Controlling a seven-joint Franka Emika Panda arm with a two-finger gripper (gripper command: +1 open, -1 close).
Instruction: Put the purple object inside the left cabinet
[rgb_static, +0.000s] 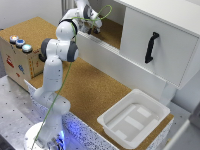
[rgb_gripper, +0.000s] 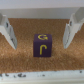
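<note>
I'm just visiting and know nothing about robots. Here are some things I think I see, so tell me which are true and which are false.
1. The small purple cube with yellow markings lies on a cork-brown floor. True.
2. The tool is clamped shut on the cube. False: its fingers stand open on either side, apart from it.
3. The white plastic tray holds the cube. False: the tray shows nothing inside.
4. The white cabinet door with the black handle is slid to the right. True.
5. The arm reaches into the open white-walled compartment. True.
</note>
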